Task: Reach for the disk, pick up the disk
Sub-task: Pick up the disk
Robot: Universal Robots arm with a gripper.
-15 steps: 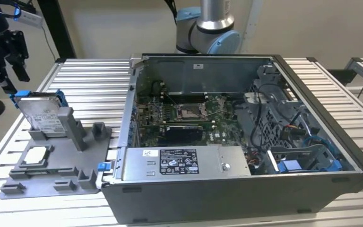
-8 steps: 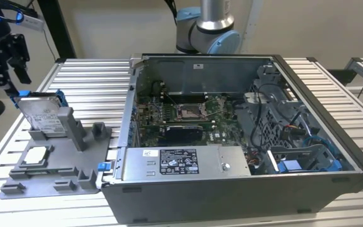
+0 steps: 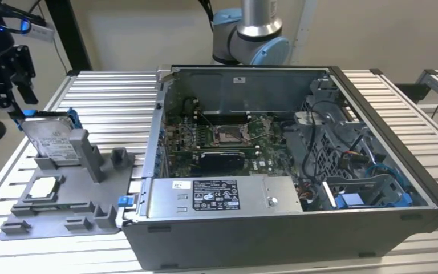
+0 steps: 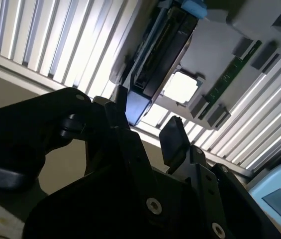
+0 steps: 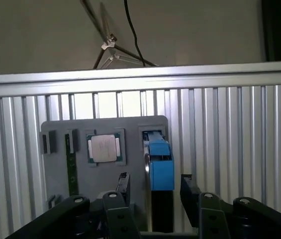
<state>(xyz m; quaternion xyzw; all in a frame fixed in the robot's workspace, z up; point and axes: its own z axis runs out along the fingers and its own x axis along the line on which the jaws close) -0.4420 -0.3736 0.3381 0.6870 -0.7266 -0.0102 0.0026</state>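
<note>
**Claw open over the disk, not gripped yet**

Claw (image 3: 17,103) hangs at the exterior view's left, just above the top edge of the disk (image 3: 52,140). Jaws are wide. In the first wrist view the two fingers (image 5: 123,185) stand either side of the disk's blue frame (image 5: 160,167) with a gap showing on both sides, so there is no grip yet.

The disk stands on edge, leaning slightly, in a slot of the grey holder (image 3: 59,214) on the slatted table (image 3: 105,91). Its label faces the exterior camera, not the computer case (image 3: 280,228), which sits well apart. The small square chip (image 3: 43,187) lies flat in its own pocket of the holder, beside the disk slot.

Step in hand, as judged: end of the reach, lining up the grasp.

Notes for doing it well:
- Centre it first. In the second wrist view one finger looks closer to the frame corner (image 4: 138,107) than the other; an uneven close would likely shove the disk sideways in the slot.
- Match the claw's tilt to the disk's lean, so the pads land flat on the faces.
- Get enough depth past the frame before closing. A grip on the plastic edge alone looks slippy.
- Main risk: the disk binding in the slot if pulled off-axis.
</note>
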